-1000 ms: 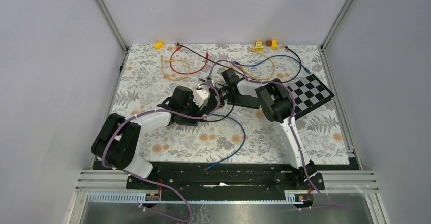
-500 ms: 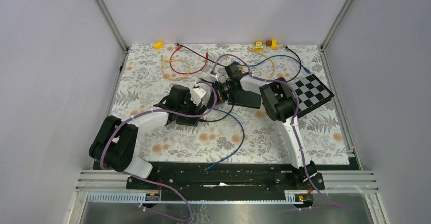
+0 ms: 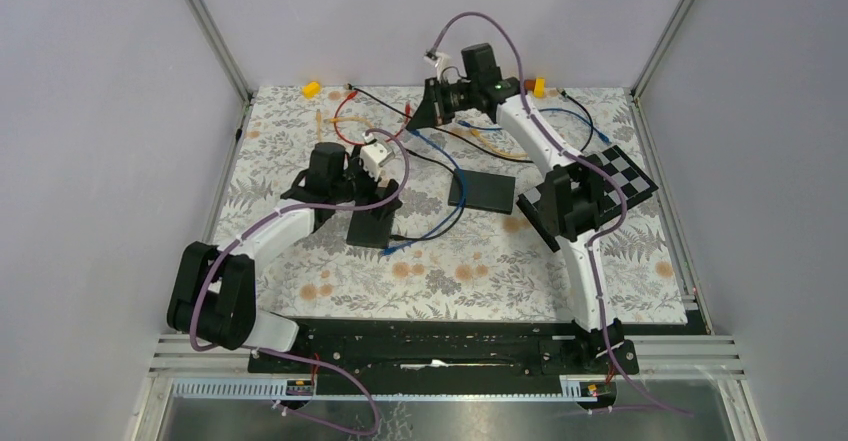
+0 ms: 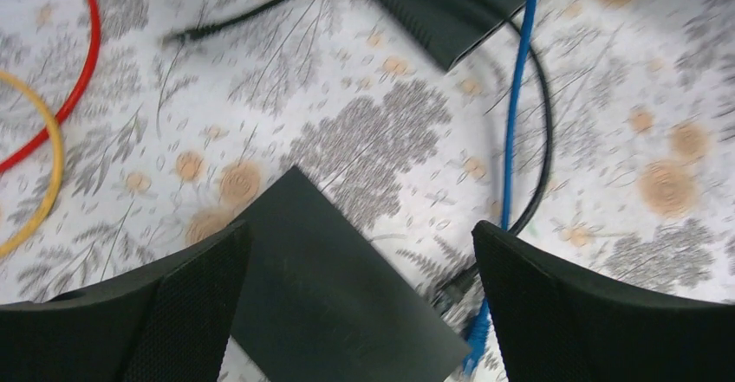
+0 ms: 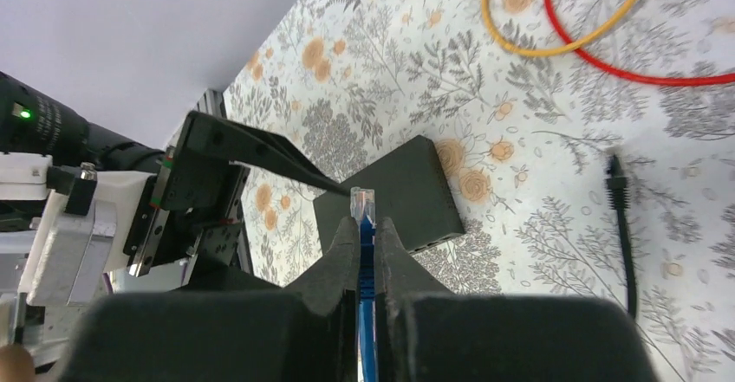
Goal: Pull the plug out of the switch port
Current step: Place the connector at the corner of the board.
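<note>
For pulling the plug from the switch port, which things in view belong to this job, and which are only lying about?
Belongs to the job: blue cable plug, right gripper shut on it, black switch box, open left gripper above it.

Lying about: second black box, red cable, yellow cable, black cable, checkerboard, yellow block.

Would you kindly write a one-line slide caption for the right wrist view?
Right gripper pinches the blue cable just behind its clear plug, held free of the black switch.

Clear plug point(image 5: 362, 200) on blue cable point(image 5: 367, 235) pinched between right fingers point(image 5: 345, 256), black switch point(image 5: 407, 187) beyond.
</note>
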You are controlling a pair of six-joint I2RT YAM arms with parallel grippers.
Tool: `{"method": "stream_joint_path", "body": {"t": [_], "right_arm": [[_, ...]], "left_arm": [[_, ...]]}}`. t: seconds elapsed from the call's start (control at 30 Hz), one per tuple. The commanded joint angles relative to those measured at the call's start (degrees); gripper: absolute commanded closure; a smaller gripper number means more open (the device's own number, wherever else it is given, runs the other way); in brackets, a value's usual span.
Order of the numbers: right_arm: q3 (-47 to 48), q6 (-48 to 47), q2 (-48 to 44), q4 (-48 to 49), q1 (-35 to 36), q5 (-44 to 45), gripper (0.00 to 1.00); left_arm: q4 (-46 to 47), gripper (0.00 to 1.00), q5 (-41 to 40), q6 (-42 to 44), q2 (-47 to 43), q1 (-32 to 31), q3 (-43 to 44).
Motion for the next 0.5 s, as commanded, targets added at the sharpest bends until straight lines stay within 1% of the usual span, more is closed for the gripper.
{"method": "stream_joint_path", "body": {"t": [0.0, 0.13, 0.27, 0.33, 0.47], "right_arm": [[2.18, 4.44, -4.26, 0.99, -1.12, 1.47, 1.00], [1.98, 12.98, -6.10, 8.15, -1.90, 1.30, 1.00], [1.81, 14.87, -8.98, 8.91, -2.22, 4.77, 1.00], [1.40, 15.86, -10.58, 9.40, -2.59, 6.16, 1.00], [0.88, 18.12, -13.39, 10.10, -2.91, 6.37, 1.00]], "left_arm": [[7.70, 0.02, 9.64, -4.56, -1.39, -0.02, 1.27], [9.96, 0.03, 14.90, -10.63, 1.92, -0.08, 4.51], [12.25, 0.05, 19.38, -17.48, 4.93, -0.82, 9.31], [13.99, 0.06, 20.04, -19.33, 5.68, -2.36, 10.73], [17.26, 0.08, 19.35, -19.77, 7.99, -7.38, 12.88]]}}
